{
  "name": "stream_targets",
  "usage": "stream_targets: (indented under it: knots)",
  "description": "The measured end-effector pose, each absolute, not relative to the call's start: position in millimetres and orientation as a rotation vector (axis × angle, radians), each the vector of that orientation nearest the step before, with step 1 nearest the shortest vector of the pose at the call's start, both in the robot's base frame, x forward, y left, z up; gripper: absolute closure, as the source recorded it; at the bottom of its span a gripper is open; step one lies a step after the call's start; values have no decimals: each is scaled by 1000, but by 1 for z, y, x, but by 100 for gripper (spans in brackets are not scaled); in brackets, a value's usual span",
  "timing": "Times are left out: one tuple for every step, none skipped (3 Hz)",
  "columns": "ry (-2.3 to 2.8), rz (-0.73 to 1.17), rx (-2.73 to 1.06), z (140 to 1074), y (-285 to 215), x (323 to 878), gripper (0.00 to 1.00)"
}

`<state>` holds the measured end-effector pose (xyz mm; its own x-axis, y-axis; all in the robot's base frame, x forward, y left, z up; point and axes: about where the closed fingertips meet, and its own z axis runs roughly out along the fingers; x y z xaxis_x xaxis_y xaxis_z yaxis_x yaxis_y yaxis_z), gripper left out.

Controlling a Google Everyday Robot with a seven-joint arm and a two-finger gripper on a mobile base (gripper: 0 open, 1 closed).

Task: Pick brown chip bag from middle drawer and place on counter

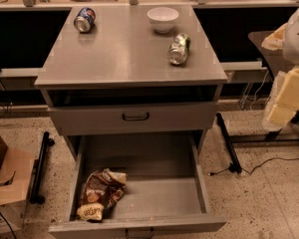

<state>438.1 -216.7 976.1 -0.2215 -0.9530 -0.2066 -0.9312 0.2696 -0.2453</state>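
Note:
The brown chip bag (100, 193) lies crumpled in the front left corner of the middle drawer (154, 198), which is pulled far out towards me. Its pale cream end points to the front. The counter (124, 59) is the grey slab on top of the cabinet. My gripper (284, 98) shows as pale cream parts at the right edge, beside the cabinet well above counter height, well away from the bag and above the floor.
On the counter lie a blue can (84, 19) at the back left, a white bowl (163, 19) at the back and a green can (179, 49) on its side at the right. The drawer above (135, 116) is nearly shut. A cardboard box (5, 183) stands on the floor at the left, and cables (259, 166) run at the right.

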Motion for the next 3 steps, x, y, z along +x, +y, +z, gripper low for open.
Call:
stream_targets:
  knots:
    - [2232, -98, -1725, 976, -217, 438, 0]
    - [2187, 7, -1728, 958, -195, 440, 0]
    - [2109, 143, -1750, 927, -156, 446, 0]
